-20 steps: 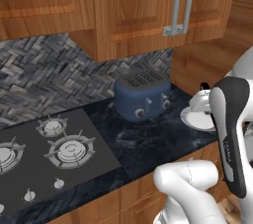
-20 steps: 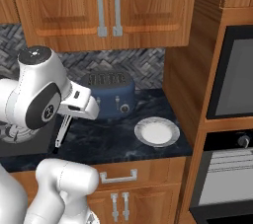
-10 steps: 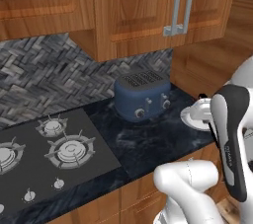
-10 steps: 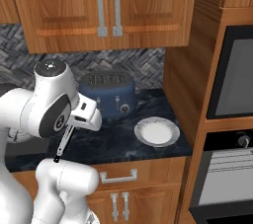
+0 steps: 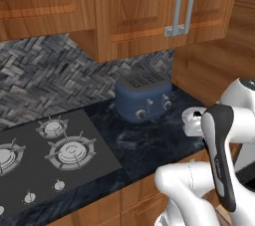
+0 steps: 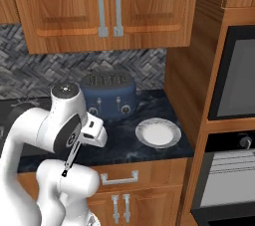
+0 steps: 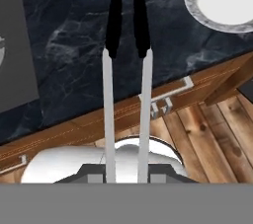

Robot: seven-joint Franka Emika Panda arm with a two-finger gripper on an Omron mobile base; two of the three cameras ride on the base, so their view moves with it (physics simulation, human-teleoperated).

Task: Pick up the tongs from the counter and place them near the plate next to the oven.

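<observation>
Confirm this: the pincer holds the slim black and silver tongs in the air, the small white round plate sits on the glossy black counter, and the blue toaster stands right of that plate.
Wrong on one point. In the right base view the blue toaster stands left of the small white round plate, not right. The rest holds: the pincer grips the slim black and silver tongs in the air, and the plate sits on the glossy black counter.
</observation>
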